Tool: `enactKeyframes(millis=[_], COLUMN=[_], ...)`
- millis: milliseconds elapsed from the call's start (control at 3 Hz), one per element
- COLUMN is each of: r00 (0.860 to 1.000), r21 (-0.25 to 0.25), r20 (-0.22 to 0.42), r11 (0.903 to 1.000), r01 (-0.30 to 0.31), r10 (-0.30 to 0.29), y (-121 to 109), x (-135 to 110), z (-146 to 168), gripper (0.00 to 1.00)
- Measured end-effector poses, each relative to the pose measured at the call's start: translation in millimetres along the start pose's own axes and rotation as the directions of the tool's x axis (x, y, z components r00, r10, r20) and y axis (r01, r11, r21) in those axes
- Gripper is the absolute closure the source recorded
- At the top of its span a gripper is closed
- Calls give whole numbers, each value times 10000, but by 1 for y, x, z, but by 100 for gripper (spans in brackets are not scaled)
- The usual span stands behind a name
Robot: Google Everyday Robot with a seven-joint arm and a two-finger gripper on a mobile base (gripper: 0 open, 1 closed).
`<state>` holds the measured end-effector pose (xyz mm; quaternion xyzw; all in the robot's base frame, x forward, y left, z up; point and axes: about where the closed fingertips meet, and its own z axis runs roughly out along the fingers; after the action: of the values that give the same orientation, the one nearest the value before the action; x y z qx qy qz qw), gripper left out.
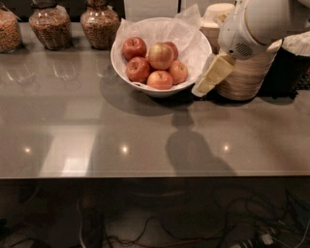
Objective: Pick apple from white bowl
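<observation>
Hanging above the bench toward its far right corner, the gripper slants down and to the left from a white arm housing. Its cream tip lies just beside the right outer wall of the white bowl. Whether the two touch cannot be told; the gripper is set wide, though it shows only as a single cream slab. The bowl stands near the far edge of the bench, about midway along it, and is lined with crinkled tissue paper that rises above the rim at the back. The apple, pale yellow-pink with red streaks and the largest of the fruit, rests at the centre of the pile, on top of the others and apart from the gripper. Darker red apples surround it: one at the back left, one at the left, one at the front, one at the right and one partly hidden behind. Directly behind the gripper, a stack of beige bowls stands on the bench, with a second stack beyond it at the far edge and a dark container at the right edge. Three glass jars with brown contents line the far edge toward the left corner. The arm's shadow falls on the grey surface toward the near edge, and cables lie on the floor below the bench.
</observation>
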<state>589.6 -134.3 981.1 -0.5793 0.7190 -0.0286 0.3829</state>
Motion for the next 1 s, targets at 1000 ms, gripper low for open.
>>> enactKeyframes(millis=[1000], r00=[9985], r21=[456], r20=[483], r11=[9986], r01=[-267], r10=[245], y=[-35], x=[-8], z=[31], gripper=[0])
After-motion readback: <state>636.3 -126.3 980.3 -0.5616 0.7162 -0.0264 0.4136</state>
